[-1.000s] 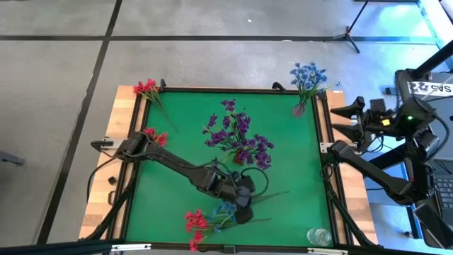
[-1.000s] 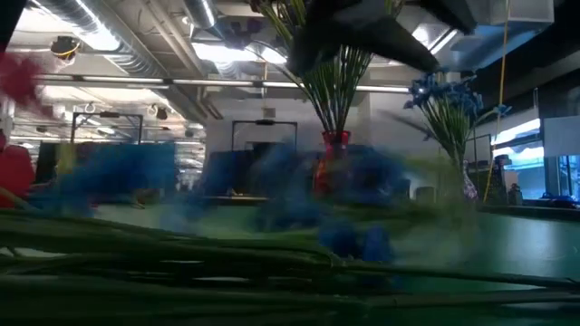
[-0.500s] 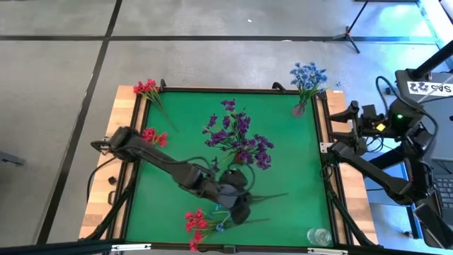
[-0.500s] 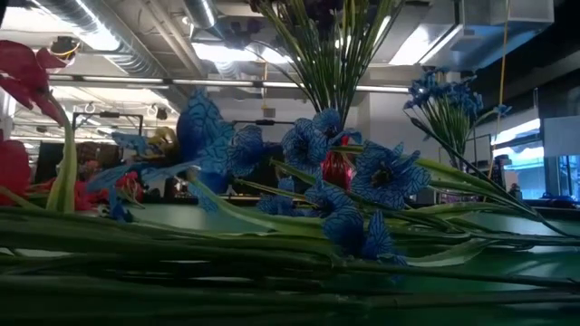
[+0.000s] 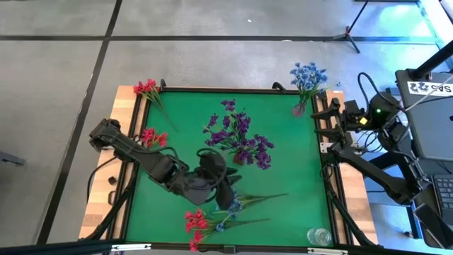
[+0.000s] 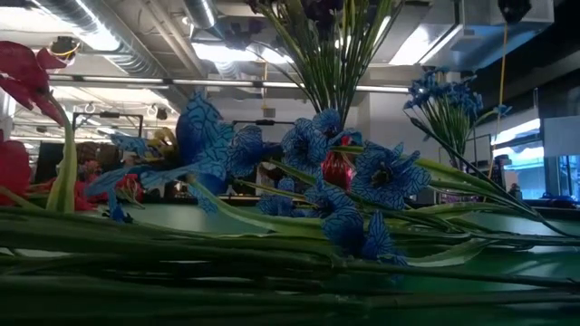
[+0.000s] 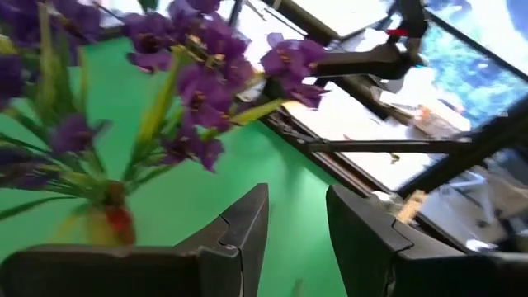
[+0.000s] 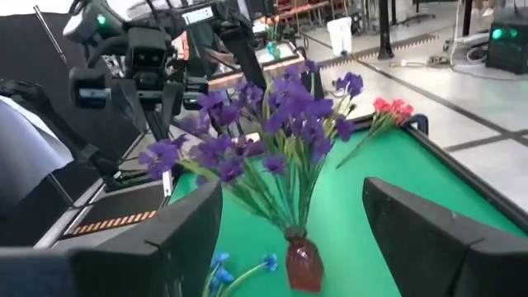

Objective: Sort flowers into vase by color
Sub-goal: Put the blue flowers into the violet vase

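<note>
A loose blue sprig (image 5: 239, 205) (image 6: 381, 177) lies flat on the green mat near the near edge, beside loose red sprigs (image 5: 197, 222). Purple flowers (image 5: 239, 138) (image 7: 194, 74) (image 8: 272, 124) stand in a small reddish vase (image 8: 304, 262) at mid-table. Blue flowers (image 5: 308, 76) stand in a vase at the far right corner, and red flowers (image 5: 147, 88) lie loose at the far left. My left gripper (image 5: 225, 190) (image 7: 297, 227) hangs open and empty between the purple vase and the blue sprig. My right gripper (image 8: 297, 235) waits open at the table's right edge.
A second red cluster (image 5: 152, 136) lies by the left edge. A small clear glass (image 5: 318, 236) sits in the near right corner. A raised dark frame (image 5: 322, 163) borders the mat. Bare mat shows right of the purple vase. Long green stems (image 6: 272, 263) lie close before the low camera.
My left gripper has risen and drawn back from the blue sprig toward the purple vase and the table's left. The blue sprig, blurred and moving a second ago, now lies still on the mat. My right arm has swung slightly toward the table.
</note>
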`<action>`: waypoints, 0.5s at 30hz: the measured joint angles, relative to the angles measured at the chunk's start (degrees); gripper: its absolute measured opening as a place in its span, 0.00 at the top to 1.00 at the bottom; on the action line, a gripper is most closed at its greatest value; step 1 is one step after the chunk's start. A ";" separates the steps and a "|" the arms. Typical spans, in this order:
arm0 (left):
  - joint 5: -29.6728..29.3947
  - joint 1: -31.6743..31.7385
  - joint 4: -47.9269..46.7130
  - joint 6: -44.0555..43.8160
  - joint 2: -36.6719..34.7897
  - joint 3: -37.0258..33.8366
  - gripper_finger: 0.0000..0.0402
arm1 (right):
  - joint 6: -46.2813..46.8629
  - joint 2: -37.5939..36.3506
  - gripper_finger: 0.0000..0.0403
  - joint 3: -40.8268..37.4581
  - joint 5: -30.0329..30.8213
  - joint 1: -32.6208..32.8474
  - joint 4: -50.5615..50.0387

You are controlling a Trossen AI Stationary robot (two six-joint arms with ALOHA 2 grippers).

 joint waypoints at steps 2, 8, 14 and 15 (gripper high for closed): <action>-0.73 0.04 -0.79 -0.04 0.18 0.00 0.70 | 1.78 0.22 0.28 -1.89 -0.36 0.04 4.44; -0.59 1.07 -0.80 -0.17 0.20 0.00 0.70 | 13.60 0.48 0.28 -6.48 -5.39 0.04 17.77; -0.83 0.95 -0.92 -0.31 -0.22 0.00 0.70 | 13.81 0.87 0.28 -6.53 -5.58 1.38 18.82; -0.84 1.11 -1.02 -0.31 -0.20 0.00 0.70 | 13.71 1.54 0.28 -6.68 -4.96 2.42 19.17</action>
